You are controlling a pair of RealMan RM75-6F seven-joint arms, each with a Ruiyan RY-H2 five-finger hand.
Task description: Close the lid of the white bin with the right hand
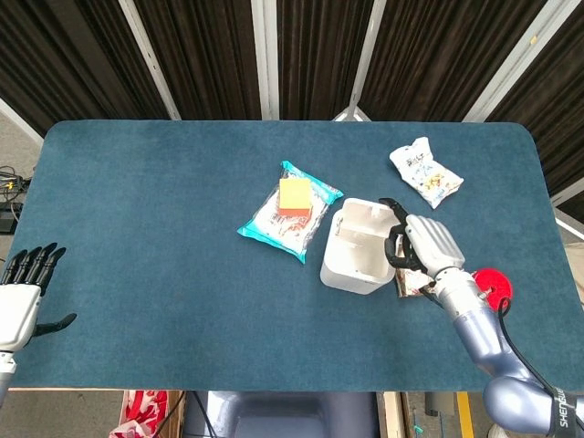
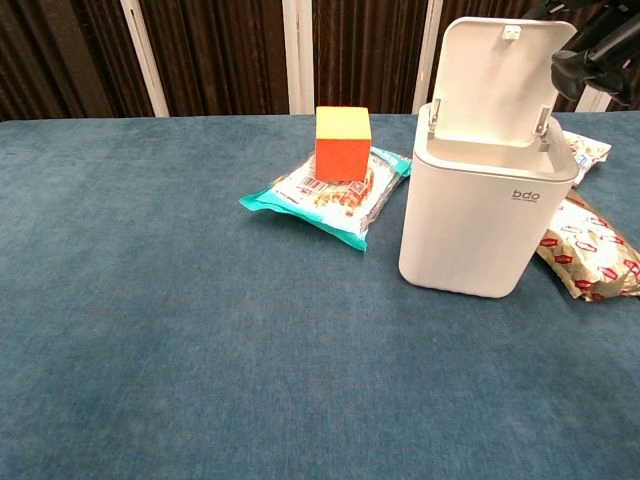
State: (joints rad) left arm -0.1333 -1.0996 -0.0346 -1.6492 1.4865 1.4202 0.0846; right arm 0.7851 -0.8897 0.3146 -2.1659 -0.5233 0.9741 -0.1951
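The white bin stands right of the table's middle with its lid raised upright. My right hand hovers at the lid's right edge, fingers curled toward the lid's back and holding nothing. Whether the fingertips touch the lid I cannot tell. My left hand stays off the table's near left edge, fingers apart and empty.
An orange-yellow block sits on a teal snack packet left of the bin. A brown snack packet lies right of the bin under my right arm. A white packet lies farther back. A red round object rests near the right edge.
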